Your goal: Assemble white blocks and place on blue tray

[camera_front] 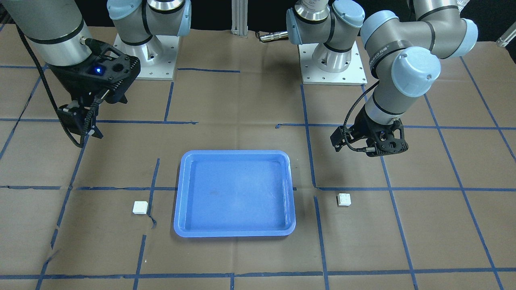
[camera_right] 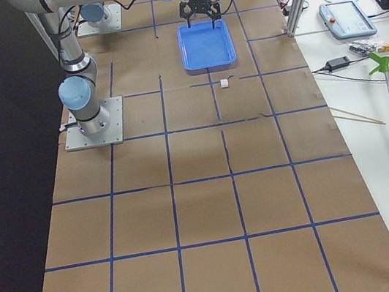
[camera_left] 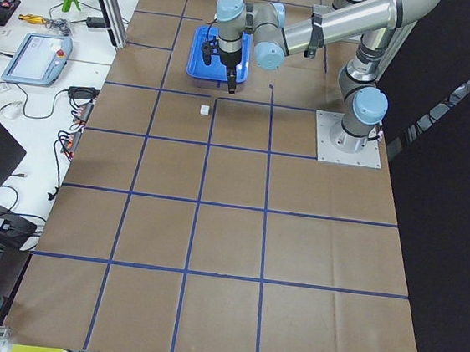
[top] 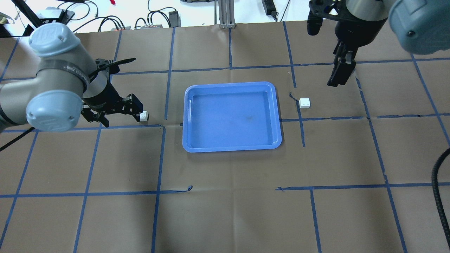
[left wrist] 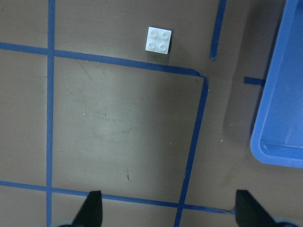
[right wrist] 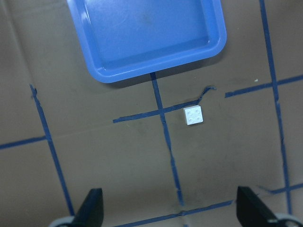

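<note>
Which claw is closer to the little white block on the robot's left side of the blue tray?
Left. The left gripper hovers open close beside that white block; the right gripper is beyond the blue tray, near the other white block.

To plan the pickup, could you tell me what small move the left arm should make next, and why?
Probably slide the open left gripper over the white block beside it: the block lies loose on the table, not yet between the fingers, and the tray is empty.
</note>
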Controlling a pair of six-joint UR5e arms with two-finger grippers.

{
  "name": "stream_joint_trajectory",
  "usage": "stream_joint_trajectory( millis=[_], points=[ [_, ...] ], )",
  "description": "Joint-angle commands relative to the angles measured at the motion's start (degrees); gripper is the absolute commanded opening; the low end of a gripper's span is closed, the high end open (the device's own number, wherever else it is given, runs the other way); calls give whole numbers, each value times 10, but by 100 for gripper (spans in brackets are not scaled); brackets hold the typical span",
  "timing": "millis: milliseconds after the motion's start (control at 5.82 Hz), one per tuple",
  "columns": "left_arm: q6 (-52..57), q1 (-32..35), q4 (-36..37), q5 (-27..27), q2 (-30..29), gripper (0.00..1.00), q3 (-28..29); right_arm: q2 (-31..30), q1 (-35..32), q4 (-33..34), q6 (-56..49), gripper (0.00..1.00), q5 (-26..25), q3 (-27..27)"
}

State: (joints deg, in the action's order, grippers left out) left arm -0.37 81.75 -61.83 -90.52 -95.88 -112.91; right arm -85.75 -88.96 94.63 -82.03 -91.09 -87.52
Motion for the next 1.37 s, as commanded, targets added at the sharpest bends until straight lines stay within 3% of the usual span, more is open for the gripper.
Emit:
stream_joint_trajectory(
  millis=[0, 343, 515, 1030, 1202],
  points=[
    [19, -3, 121, -13, -44, 99, -42, 36, 35, 61, -204, 99, 8, 9],
    [20, -3, 120, -13, -102, 99, 4, 110, 45, 21, -208, 99, 28, 103],
    [62, -3, 121, -14, -143, 99, 37, 148, 49, 4, -215, 99, 71, 137],
    [107, -1, 131, -9, -204, 99, 78, 201, 126, -2, -226, 100, 217, 123],
    [107, -1, 126, -5, -210, 90, 78, 204, 147, 4, -294, 100, 276, 69]
  ],
)
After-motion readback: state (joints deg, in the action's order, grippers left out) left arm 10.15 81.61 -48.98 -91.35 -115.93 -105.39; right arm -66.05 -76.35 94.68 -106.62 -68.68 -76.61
